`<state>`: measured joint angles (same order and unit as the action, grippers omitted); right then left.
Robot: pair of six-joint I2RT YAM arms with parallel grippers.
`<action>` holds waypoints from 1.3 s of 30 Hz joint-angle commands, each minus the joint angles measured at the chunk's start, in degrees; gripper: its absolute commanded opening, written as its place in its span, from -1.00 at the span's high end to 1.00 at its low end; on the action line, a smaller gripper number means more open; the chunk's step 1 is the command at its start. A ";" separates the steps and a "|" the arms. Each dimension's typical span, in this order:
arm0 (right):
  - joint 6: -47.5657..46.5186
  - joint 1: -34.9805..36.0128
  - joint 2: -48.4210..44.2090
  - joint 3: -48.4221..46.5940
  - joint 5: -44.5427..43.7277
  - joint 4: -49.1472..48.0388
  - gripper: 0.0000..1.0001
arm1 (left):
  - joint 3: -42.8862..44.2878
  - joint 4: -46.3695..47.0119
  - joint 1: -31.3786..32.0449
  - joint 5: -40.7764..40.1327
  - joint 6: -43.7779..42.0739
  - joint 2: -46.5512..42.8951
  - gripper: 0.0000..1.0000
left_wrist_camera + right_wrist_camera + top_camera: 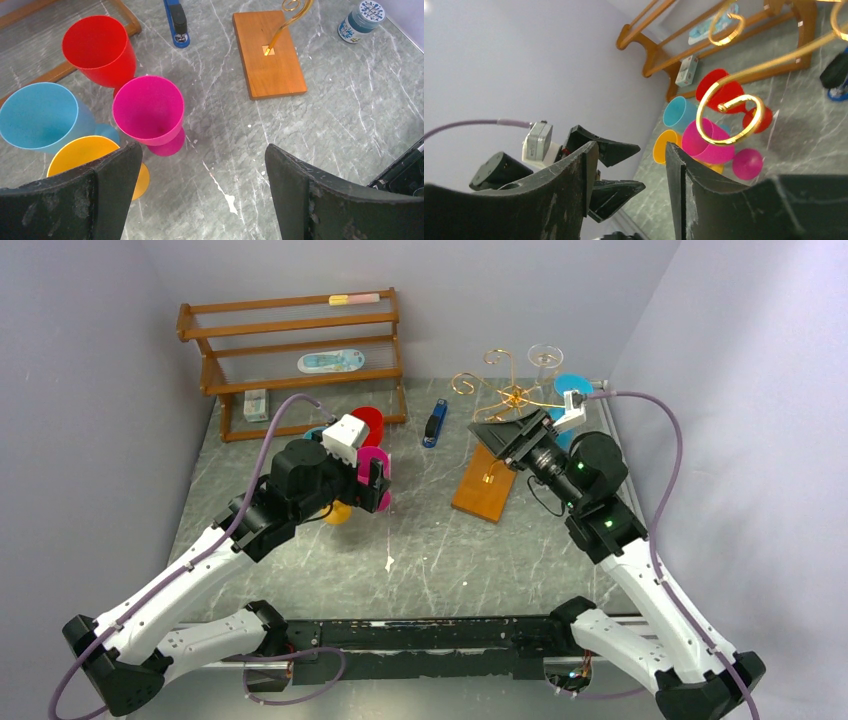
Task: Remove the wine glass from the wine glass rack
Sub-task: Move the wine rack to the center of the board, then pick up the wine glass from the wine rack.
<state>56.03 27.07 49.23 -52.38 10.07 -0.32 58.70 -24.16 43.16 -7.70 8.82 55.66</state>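
the wine glass rack is standing on its flat wooden base on the desk, right of centre. the clear wine glass is sitting up among the gold scroll arms at the rack's far right side, off the desk. the right gripper is hovering near the scroll arms on their near side, its fingers parted by a narrow gap and gripping nothing. the left gripper is hanging wide open above the desk, also gripping nothing. it is looking down on a red goblet and a pink goblet. a blue stapler is lying between the wooden shelf and the rack.
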 commanded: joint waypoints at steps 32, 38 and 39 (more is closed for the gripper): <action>-16.23 -44.92 16.38 -27.68 13.77 24.00 -0.22 | 1.88 -1.72 -0.29 -0.61 -0.99 -3.21 -0.93; -13.40 -45.60 17.09 -25.17 13.76 22.15 -0.15 | 2.00 -1.50 -0.34 -0.15 -1.08 -2.86 -0.94; -13.11 -45.61 16.88 -24.25 13.34 21.76 -0.14 | 2.03 -1.50 -0.33 0.02 -1.13 -2.62 -0.94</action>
<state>39.92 -17.74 66.08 -79.18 20.67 23.42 59.24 -25.36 43.16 -7.70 8.36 52.80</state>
